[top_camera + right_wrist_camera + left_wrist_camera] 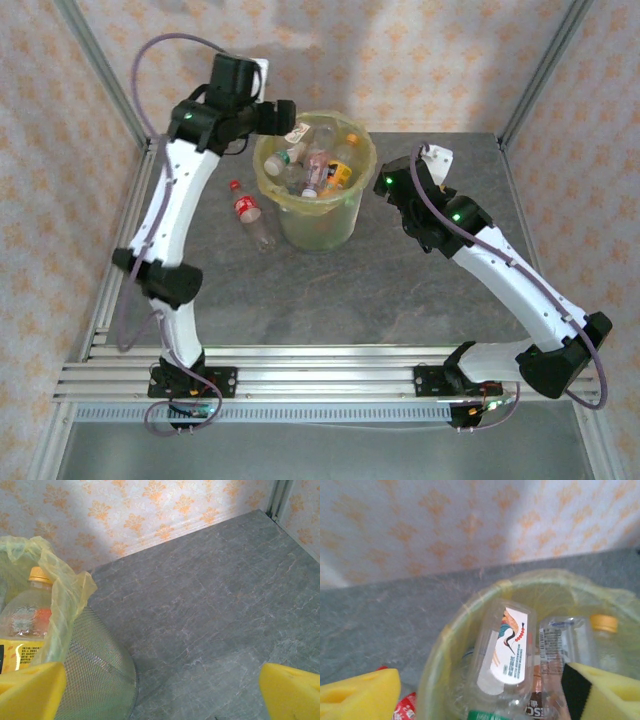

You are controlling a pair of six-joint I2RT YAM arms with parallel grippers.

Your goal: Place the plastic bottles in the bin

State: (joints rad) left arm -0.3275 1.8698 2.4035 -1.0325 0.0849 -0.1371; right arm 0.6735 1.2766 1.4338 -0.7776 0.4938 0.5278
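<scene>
The bin [322, 226], a pale yellow-green bucket with a yellow bag liner, stands mid-table and holds several plastic bottles. My left gripper [291, 118] hovers over its far-left rim, open. In the left wrist view its yellow pads [360, 694] stand wide apart, and a clear bottle with a white label [506, 649] lies free below them inside the bin [439, 652]. One red-labelled bottle [250, 212] lies on the table left of the bin, its label [405, 707] just in view. My right gripper [388, 186] is open beside the bin's right wall [92, 672], with nothing between its pads.
An orange-capped bottle [36, 576] pokes up under the bag's edge [65, 597]. Grey table [210, 610] stretches right of the bin to the patterned back wall and a metal frame post [545, 70]. The rail with both arm bases runs along the near edge [320, 375].
</scene>
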